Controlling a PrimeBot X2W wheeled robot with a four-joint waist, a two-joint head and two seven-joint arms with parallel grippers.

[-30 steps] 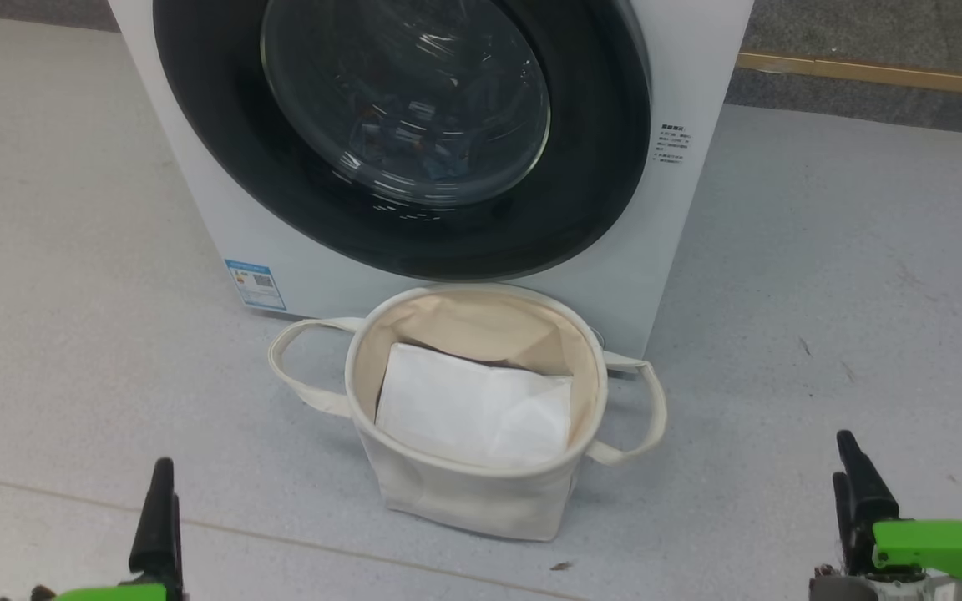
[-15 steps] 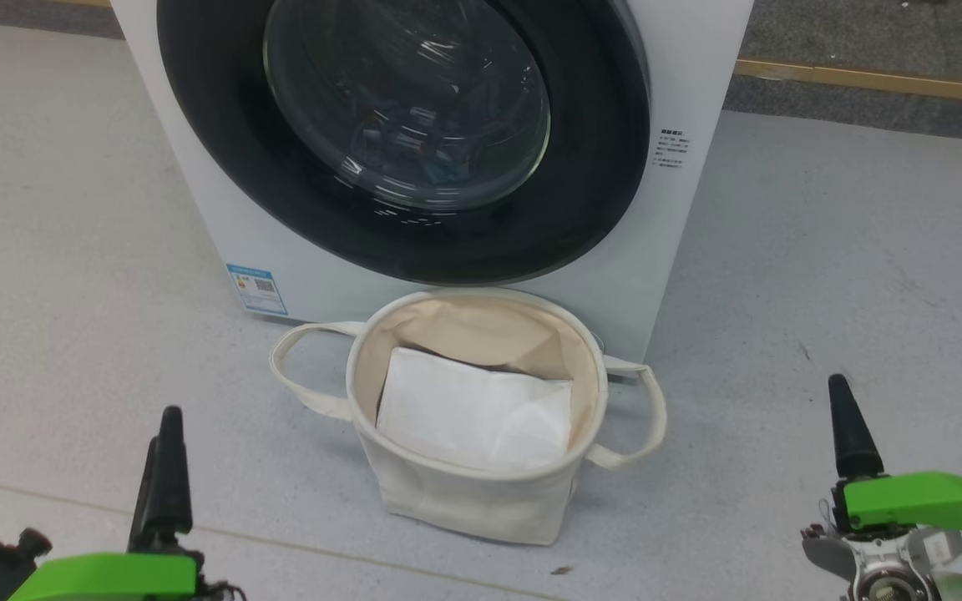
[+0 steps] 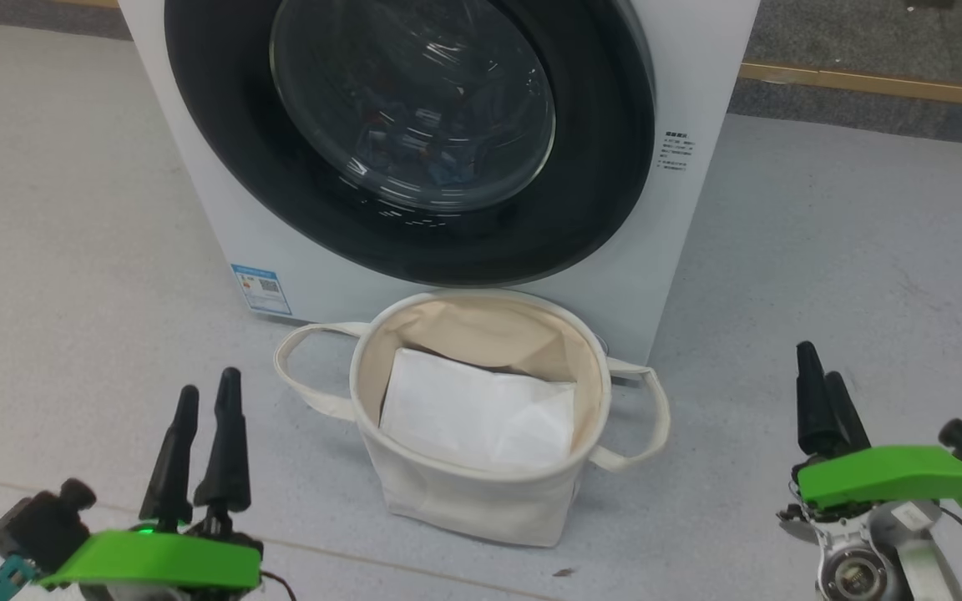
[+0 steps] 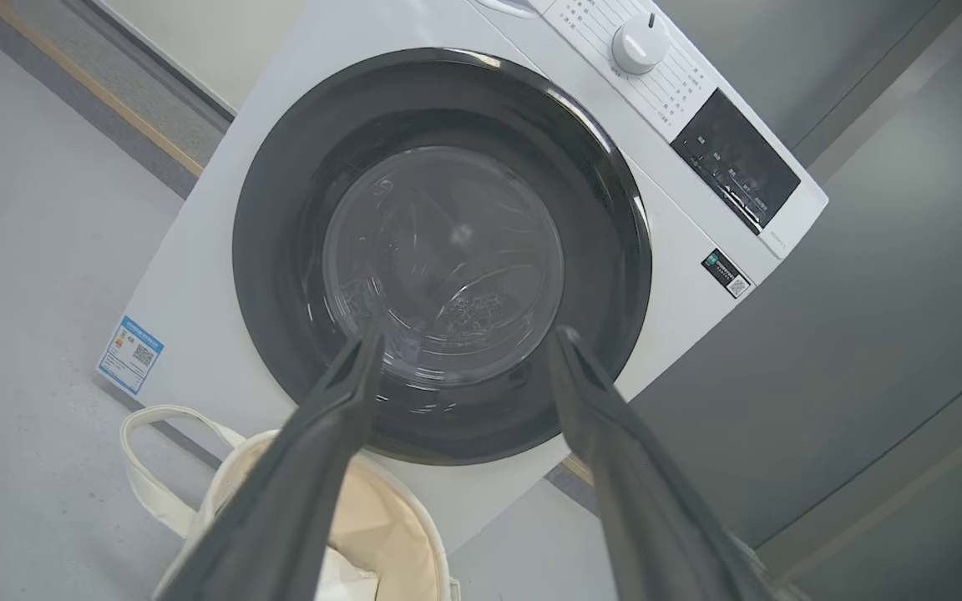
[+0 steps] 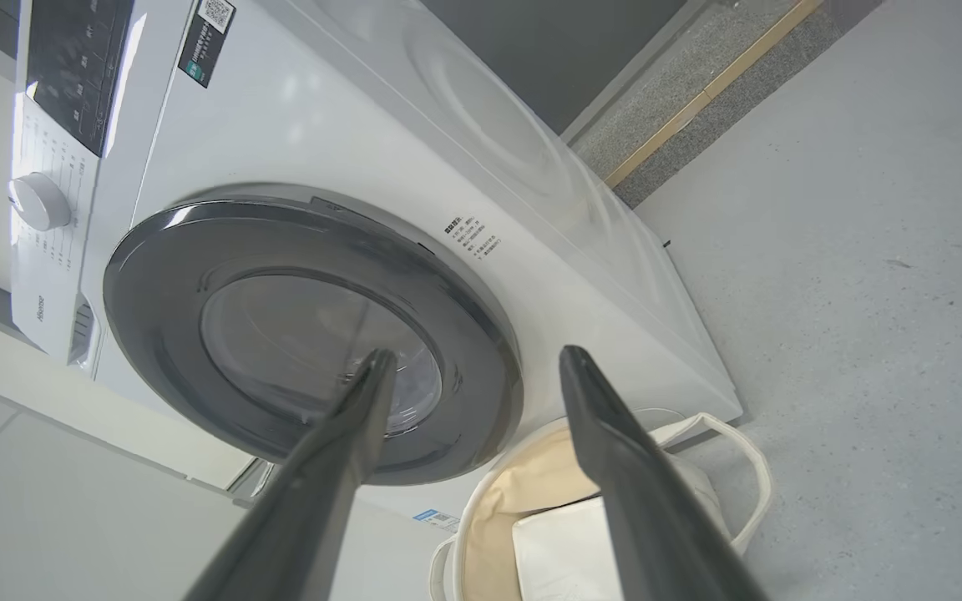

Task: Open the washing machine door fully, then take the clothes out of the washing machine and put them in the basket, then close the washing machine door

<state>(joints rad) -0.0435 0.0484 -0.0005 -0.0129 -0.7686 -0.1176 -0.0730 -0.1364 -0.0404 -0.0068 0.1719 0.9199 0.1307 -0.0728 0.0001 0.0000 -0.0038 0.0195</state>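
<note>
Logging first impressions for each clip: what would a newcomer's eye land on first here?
The washing machine door, a glossy black ring around bulging glass, is shut and dominates the top of the head view on the white washing machine. Directly in front stands the cream basket with a folded white sheet inside. The left gripper and right gripper hang open at the lower corners, touching nothing.
</note>
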